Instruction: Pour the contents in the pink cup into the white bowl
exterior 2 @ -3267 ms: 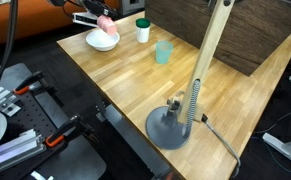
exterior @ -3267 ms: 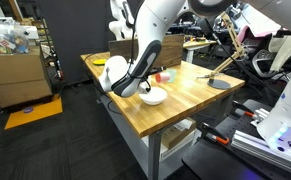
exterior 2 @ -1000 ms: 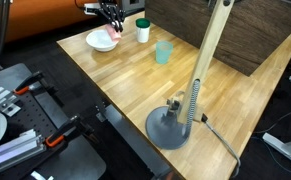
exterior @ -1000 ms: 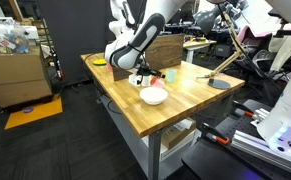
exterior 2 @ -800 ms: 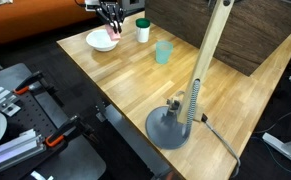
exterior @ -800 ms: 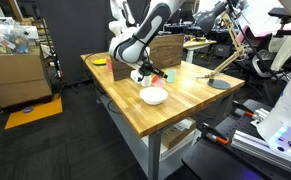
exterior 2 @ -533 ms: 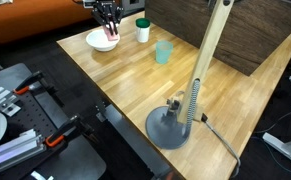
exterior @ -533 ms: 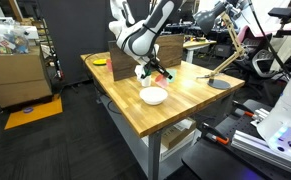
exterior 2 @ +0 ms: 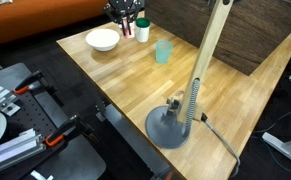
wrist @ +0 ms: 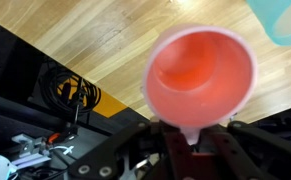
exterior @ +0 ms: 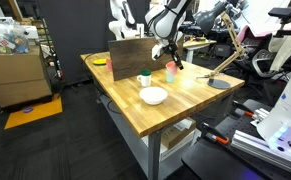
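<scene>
Contents are not to be made out inside the pink cup (wrist: 203, 72), whose open mouth fills the wrist view, its inside smooth and reddish. With the mouth facing the wrist camera, the cup reads as upright rather than tipped. The end effector (wrist: 193, 140) appears closed on the cup's near wall, with a dark finger on either side of it. In an exterior view the cup (exterior: 171, 71) hangs directly under the end effector (exterior: 169, 58), low over the wooden surface (exterior 2: 115, 90). Whether its base touches the wood I cannot tell.

It is not over the white bowl (exterior: 153, 96), which sits apart towards the front edge. At this size the bowl (exterior 2: 102, 39) shows nothing I can make out inside. Held level and away from the bowl, the cup looks more like one being carried or parked than one being poured.

Close by stand the green cup (exterior 2: 142, 30), just beside the end effector (exterior 2: 126, 20), and the light blue cup (exterior 2: 164, 52), whose rim also shows in the wrist view (wrist: 280, 15). Both crowd any spot for setting down, and a swing towards the bowl should clear the green one. A dark upright board (exterior: 130, 52) stands behind, and a lamp base (exterior 2: 172, 127) lies well apart.
</scene>
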Robot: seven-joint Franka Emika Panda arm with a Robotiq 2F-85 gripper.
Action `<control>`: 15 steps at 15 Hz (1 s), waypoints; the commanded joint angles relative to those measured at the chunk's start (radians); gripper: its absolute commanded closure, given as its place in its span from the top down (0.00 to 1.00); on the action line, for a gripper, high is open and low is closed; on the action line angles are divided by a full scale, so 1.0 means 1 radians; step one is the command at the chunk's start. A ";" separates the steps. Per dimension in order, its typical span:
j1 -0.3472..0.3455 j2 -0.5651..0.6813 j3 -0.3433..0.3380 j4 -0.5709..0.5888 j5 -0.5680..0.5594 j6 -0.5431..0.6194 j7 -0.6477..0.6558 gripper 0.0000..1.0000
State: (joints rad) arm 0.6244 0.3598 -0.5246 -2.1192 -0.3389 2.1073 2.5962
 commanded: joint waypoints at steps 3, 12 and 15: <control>0.351 0.025 -0.368 -0.246 0.236 0.339 0.001 0.04; 0.460 0.014 -0.318 -0.506 0.474 0.633 0.007 0.04; 0.449 0.010 -0.309 -0.515 0.474 0.648 0.001 0.04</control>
State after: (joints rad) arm 1.0840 0.3966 -0.8430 -2.6110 0.1148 2.7132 2.6030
